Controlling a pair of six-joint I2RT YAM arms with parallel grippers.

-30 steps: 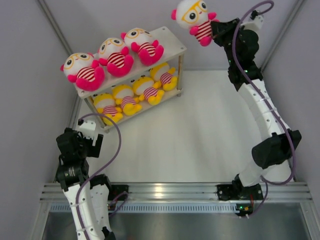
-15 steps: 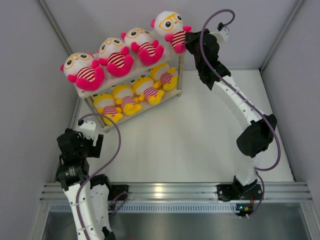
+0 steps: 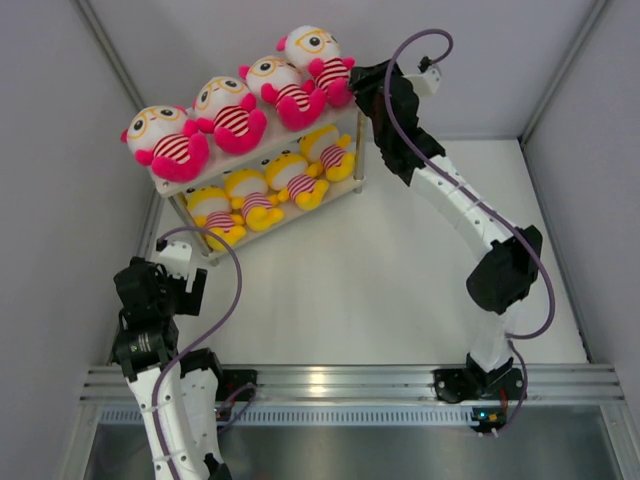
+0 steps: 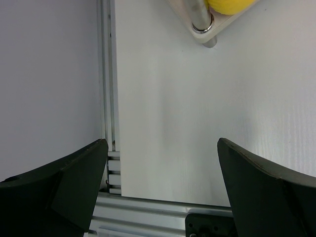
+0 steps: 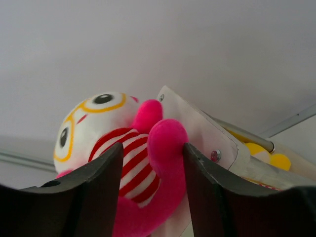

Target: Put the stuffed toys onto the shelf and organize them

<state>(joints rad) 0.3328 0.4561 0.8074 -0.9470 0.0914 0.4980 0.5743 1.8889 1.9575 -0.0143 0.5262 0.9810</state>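
Several pink stuffed toys sit in a row on the top board of the white shelf [image 3: 352, 103], and several yellow ones [image 3: 270, 185] fill the lower board. The rightmost pink toy [image 3: 315, 55] lies at the board's right end. My right gripper [image 3: 356, 82] is right beside it. In the right wrist view this toy [image 5: 98, 123] rests on the shelf edge [image 5: 197, 128], one pink leg between the parted fingers of my right gripper [image 5: 153, 153], which is open. My left gripper [image 4: 163, 148] is open and holds nothing, low near the shelf's front left foot [image 4: 210, 29].
Aluminium frame rails [image 3: 330, 385] run along the near edge by the arm bases. Grey walls close in the left, back and right sides. A purple cable [image 3: 225, 290] loops off the left arm. White tabletop [image 3: 400, 260] spreads in front of the shelf.
The right arm swung left and down, carrying the pink toy from the air onto the right end of the top board. Its jaws have parted. The left arm has stayed still.
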